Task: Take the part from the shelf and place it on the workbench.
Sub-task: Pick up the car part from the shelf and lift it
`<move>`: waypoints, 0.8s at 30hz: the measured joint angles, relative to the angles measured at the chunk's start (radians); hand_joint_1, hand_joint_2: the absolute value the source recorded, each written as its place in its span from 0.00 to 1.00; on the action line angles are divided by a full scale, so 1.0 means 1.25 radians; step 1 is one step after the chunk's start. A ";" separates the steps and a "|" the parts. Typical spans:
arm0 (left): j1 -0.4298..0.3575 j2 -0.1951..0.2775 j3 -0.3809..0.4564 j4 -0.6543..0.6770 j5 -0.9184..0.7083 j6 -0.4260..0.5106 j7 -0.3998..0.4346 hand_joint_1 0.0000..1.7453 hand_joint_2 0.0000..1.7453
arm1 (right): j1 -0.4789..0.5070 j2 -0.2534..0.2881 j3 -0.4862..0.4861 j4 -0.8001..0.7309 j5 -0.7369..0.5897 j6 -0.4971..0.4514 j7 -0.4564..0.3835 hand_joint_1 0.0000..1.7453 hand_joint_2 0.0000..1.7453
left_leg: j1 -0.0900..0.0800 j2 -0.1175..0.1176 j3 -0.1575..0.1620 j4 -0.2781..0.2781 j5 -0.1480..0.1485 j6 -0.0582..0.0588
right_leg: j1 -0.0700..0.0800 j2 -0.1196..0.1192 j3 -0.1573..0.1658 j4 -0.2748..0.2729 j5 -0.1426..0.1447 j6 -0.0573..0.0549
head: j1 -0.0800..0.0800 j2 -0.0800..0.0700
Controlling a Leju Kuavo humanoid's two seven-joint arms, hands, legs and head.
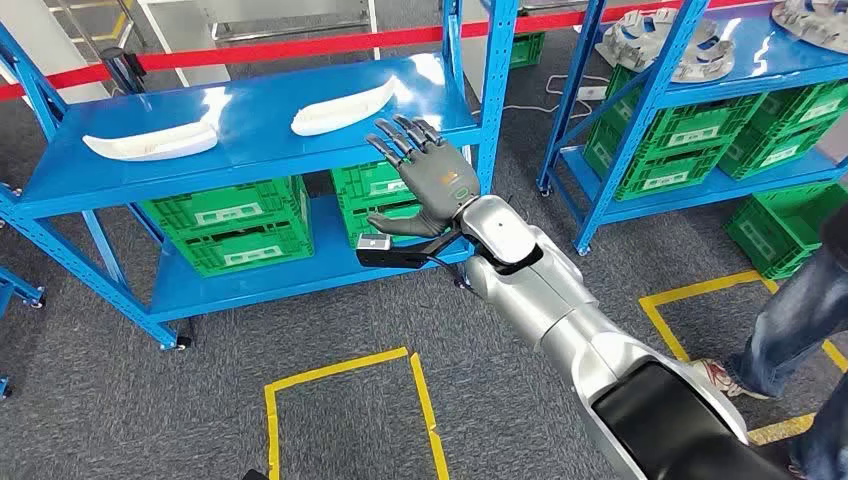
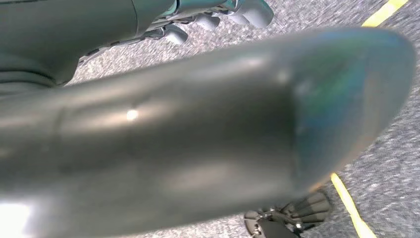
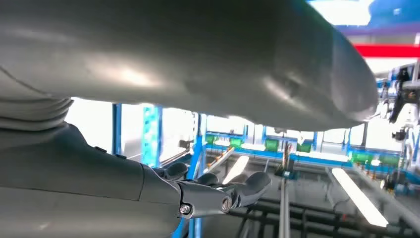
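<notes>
Two white parts lay on the blue shelf (image 1: pixel 250 140): the near part (image 1: pixel 345 108) toward its right end, convenient to the reaching arm, the far part (image 1: pixel 150 141) toward its left end. The right hand (image 1: pixel 425 175) hovered at the shelf's front right corner, fingers spread, holding nothing, apparently approaching. The left hand (image 2: pixel 223 12) hung above the floor; its state could not be told.
</notes>
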 joint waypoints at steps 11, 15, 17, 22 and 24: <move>0.003 0.000 0.001 0.000 -0.007 0.005 0.001 0.00 0.00 | 0.011 0.001 0.000 0.001 -0.002 -0.004 0.002 0.00 0.50 | -0.004 -0.011 0.044 -0.003 -0.041 0.032 | 0.001 -0.003 -0.142 0.188 -0.012 0.009 | 0.006 0.000; 0.002 -0.002 0.001 0.000 -0.009 0.005 0.001 0.00 0.00 | 0.011 -0.002 0.000 0.001 -0.004 -0.009 0.002 0.00 0.00 | -0.005 -0.014 0.059 -0.002 -0.060 0.019 | 0.012 -0.002 -0.078 0.017 0.067 -0.011 | 0.005 0.000; 0.001 -0.001 0.001 -0.001 -0.012 0.005 0.001 0.00 0.00 | 0.012 -0.004 0.000 0.000 -0.006 -0.011 0.002 0.00 0.00 | -0.004 -0.014 0.061 -0.005 -0.063 0.009 | 0.013 -0.001 -0.072 0.009 0.061 -0.016 | 0.005 0.000; -0.002 -0.002 0.001 -0.001 -0.020 0.005 0.006 0.00 0.00 | 0.018 -0.006 0.000 0.000 -0.009 -0.013 0.000 0.00 0.00 | 0.000 -0.008 -0.019 0.143 -0.117 -0.015 | 0.003 -0.001 -0.041 -0.005 0.046 -0.031 | 0.000 0.000; -0.001 -0.001 0.001 -0.001 -0.020 0.005 0.010 0.00 0.00 | 0.025 -0.006 0.000 0.000 -0.009 -0.012 0.000 0.00 0.00 | 0.003 -0.007 -0.076 0.220 -0.124 -0.020 | 0.002 0.000 -0.027 -0.005 0.033 -0.031 | 0.000 0.000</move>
